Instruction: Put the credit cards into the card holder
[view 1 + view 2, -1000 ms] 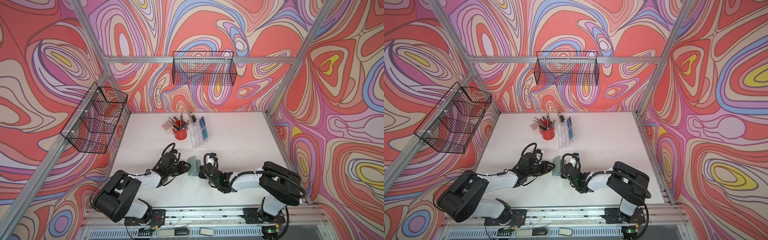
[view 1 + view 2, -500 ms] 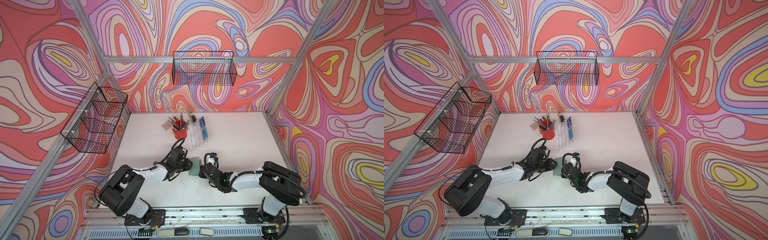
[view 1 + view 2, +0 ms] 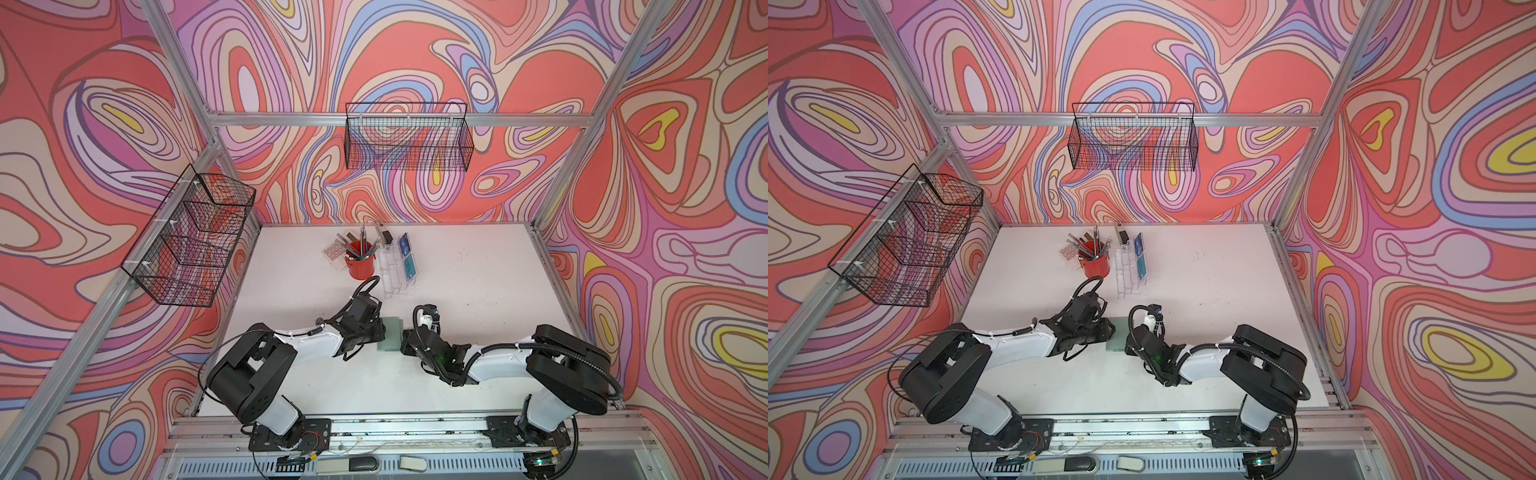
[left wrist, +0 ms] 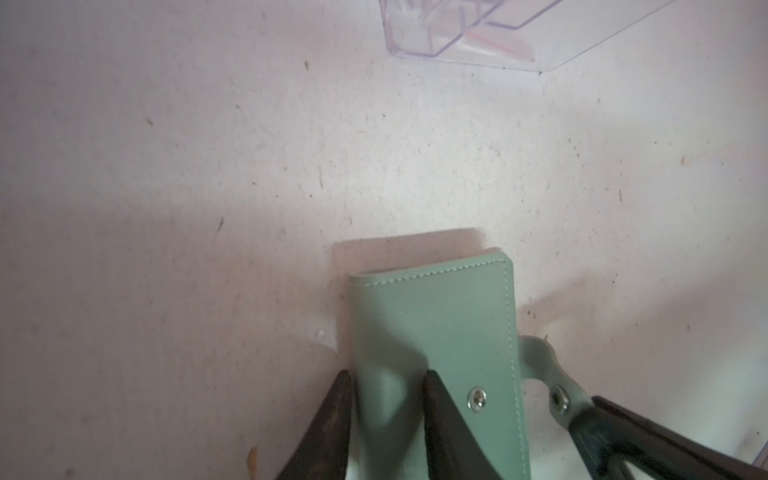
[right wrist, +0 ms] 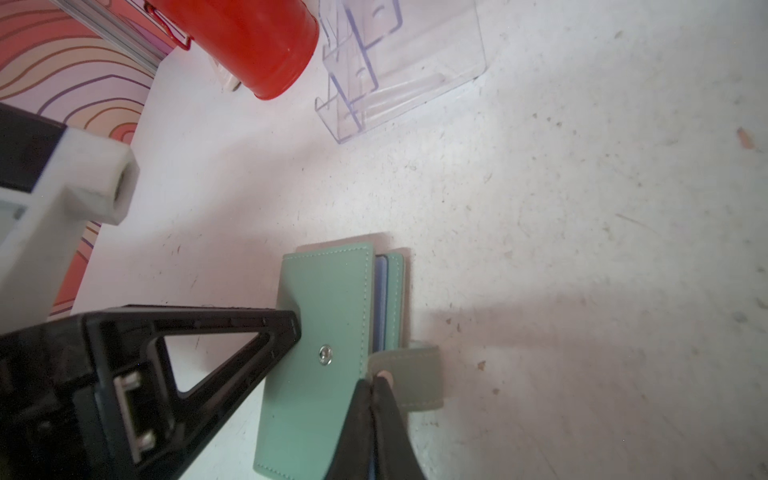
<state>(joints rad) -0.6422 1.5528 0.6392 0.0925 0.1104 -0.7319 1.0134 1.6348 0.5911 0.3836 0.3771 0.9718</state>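
Sage-green card holder [image 3: 390, 338] flat on counter [image 3: 478, 291], centre, covers nearly closed, strap [image 5: 411, 374] unsnapped. Left end effector [image 4: 386, 376] at holder's 9 o'clock, narrow, over spine-side edge. Right end effector [image 5: 376, 380] at 3 o'clock, pinched tight on strap. Blue credit card [image 3: 404, 245] and teal credit card [image 3: 410, 266] upright in clear stand [image 3: 392, 282], 12 o'clock from holder, close together.
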